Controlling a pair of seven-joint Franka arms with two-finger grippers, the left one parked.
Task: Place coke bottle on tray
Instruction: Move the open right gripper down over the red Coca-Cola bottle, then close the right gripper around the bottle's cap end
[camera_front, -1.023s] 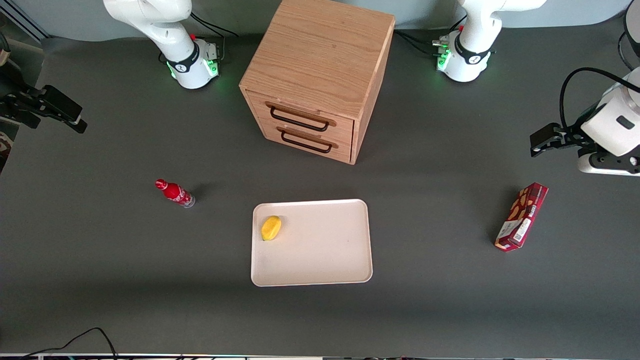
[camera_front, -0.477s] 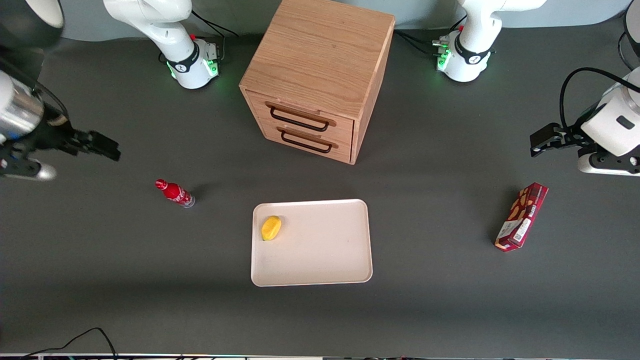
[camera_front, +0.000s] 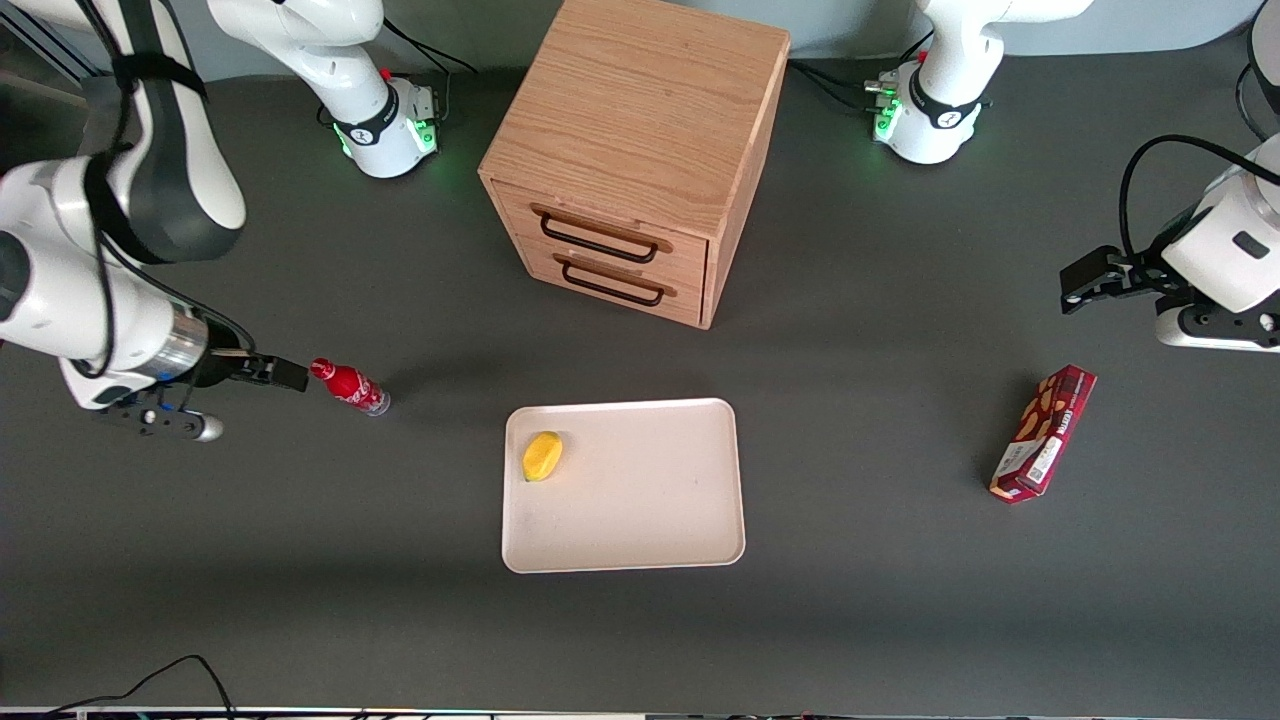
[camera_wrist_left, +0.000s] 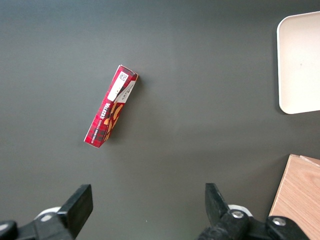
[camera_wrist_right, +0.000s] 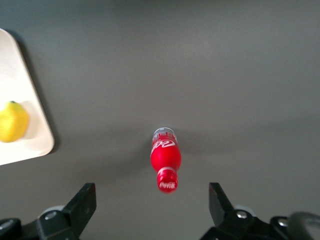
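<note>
The coke bottle (camera_front: 350, 386) is small and red with a red cap and stands on the dark table, apart from the tray, toward the working arm's end. The cream-white tray (camera_front: 650, 490) lies flat nearer the front camera than the cabinet. My right gripper (camera_front: 288, 374) hangs over the table well above the bottle's cap, toward the working arm's end. In the right wrist view the gripper (camera_wrist_right: 151, 200) is open and empty, and the bottle (camera_wrist_right: 165, 161) sits just ahead of the gap between the fingers, touching neither. A corner of the tray (camera_wrist_right: 20, 80) also shows there.
A yellow fruit (camera_front: 542, 455) lies on the tray near the corner closest to the bottle. A wooden drawer cabinet (camera_front: 630, 150) stands farther from the front camera than the tray. A red snack box (camera_front: 1042, 432) lies toward the parked arm's end.
My right arm has swung in from the table's edge, nearer to the front camera, bringing the gripper down toward the bottle's cap. The bottle, tray and fruit have not moved.
</note>
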